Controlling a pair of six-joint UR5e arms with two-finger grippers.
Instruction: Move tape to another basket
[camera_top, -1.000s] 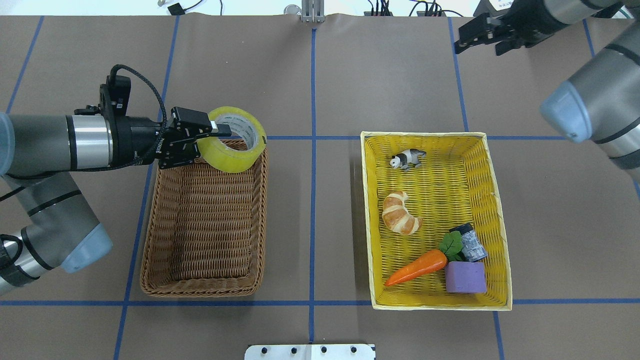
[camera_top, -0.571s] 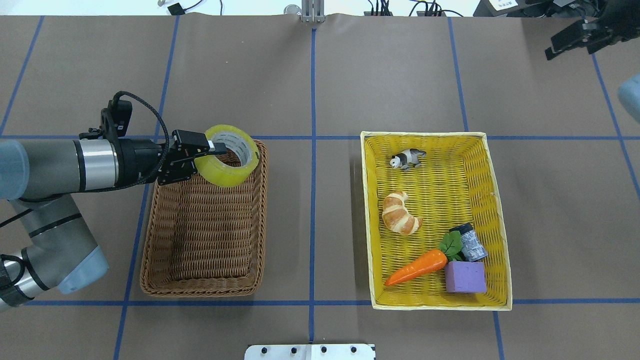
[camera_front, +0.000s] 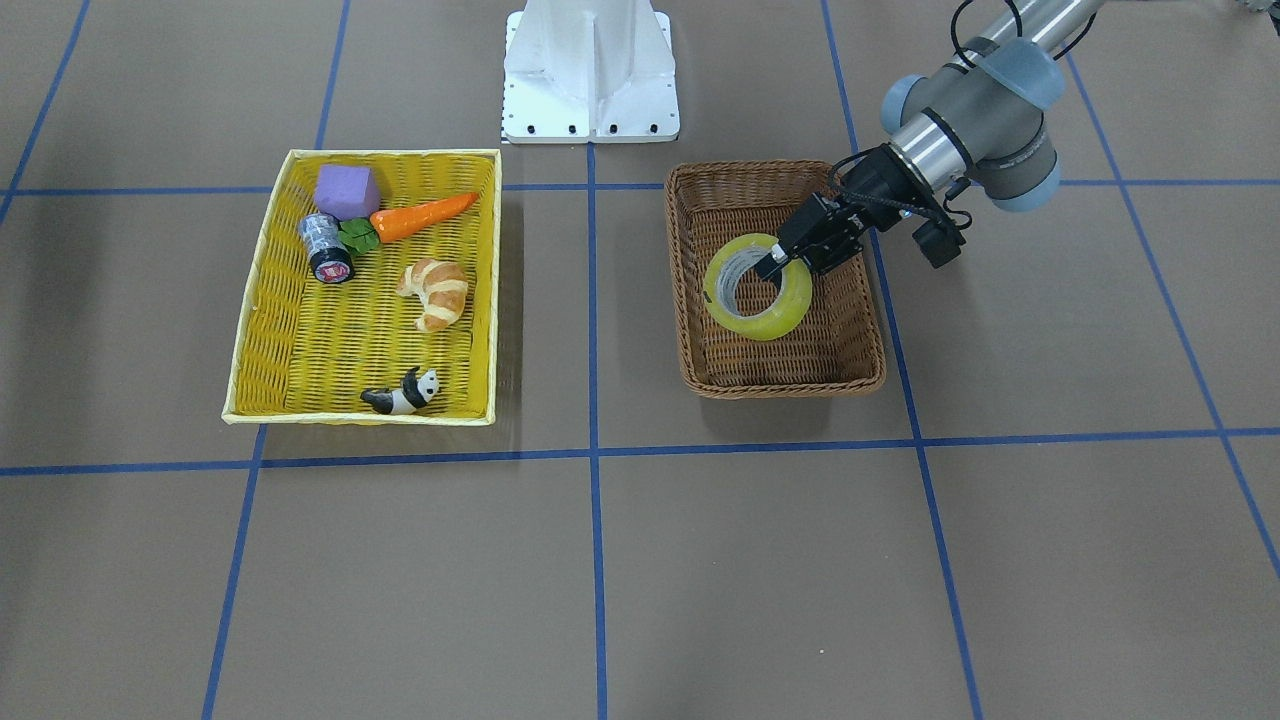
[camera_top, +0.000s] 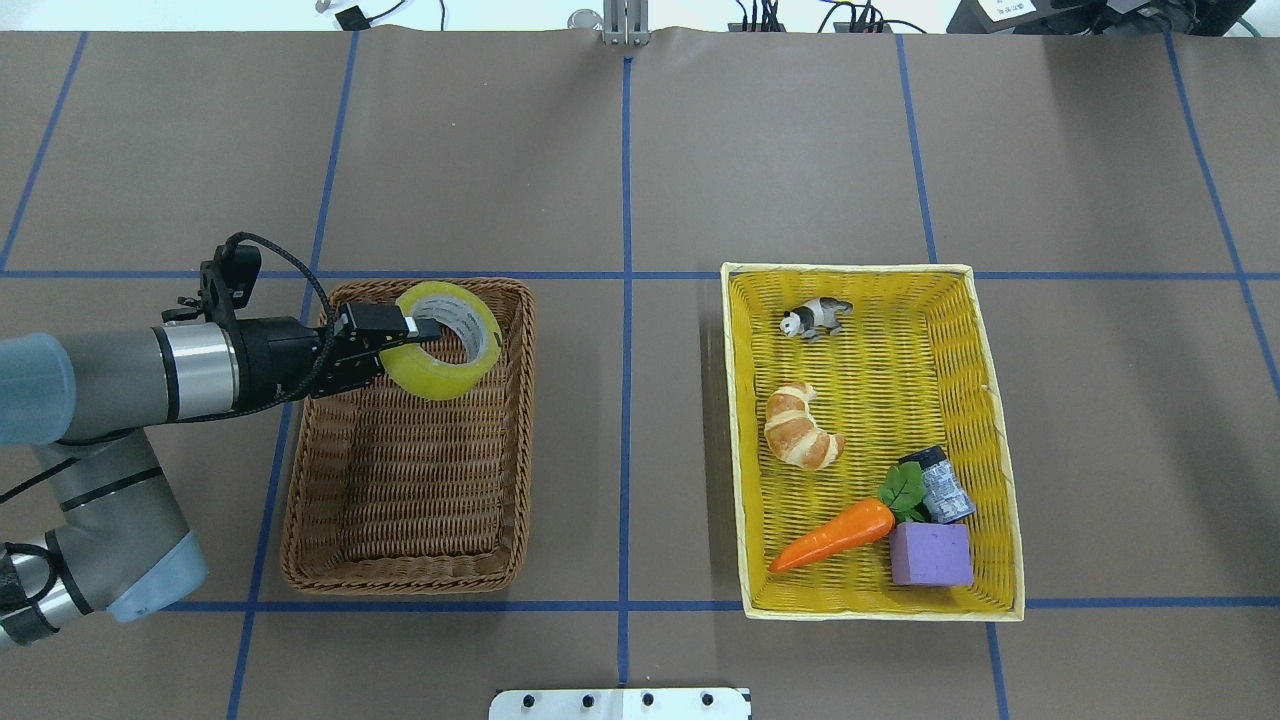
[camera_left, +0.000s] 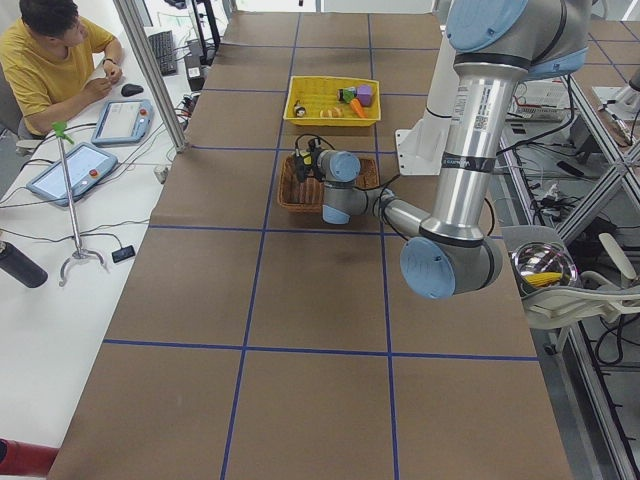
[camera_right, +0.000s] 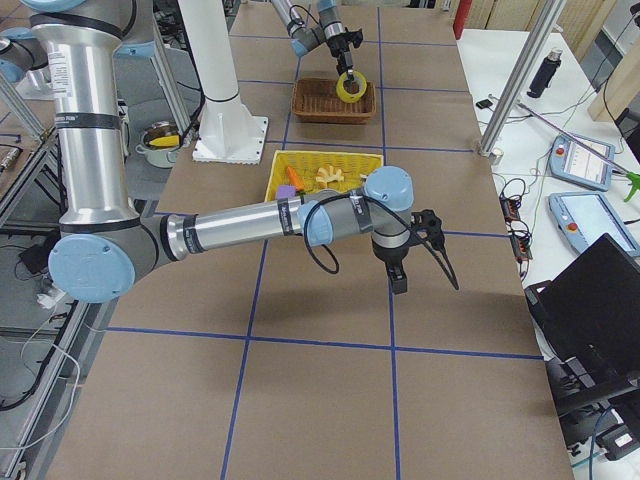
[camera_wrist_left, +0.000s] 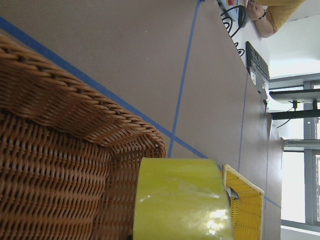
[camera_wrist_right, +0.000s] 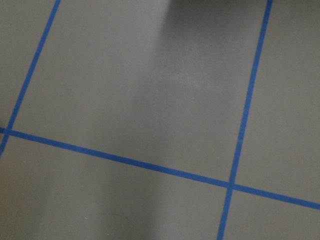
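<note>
1. Tape (camera_top: 425, 370), a wide yellowish roll, hangs tilted over the far end of the brown basket (camera_top: 400, 583) on the table's (camera_top: 700, 150) left side.
2. Left claw (camera_top: 405, 335) pinches the roll's wall, one finger inside the core, one outside.
3. Roll looks stiff, fairly light and slick outside; the cardboard core likely gives the surest hold.
4. Right claw (camera_right: 399, 280) shows only from the side; whether spread or pressed together cannot be told.

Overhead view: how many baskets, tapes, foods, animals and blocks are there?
Baskets: 2 (brown wicker basket, yellow woven tray)
Tape rolls: 1 (big yellowish tape)
Play foods: 2 (tan croissant, orange carrot)
Black-and-white toy panda: 1
Purple cube block: 1
Total: 7
</note>
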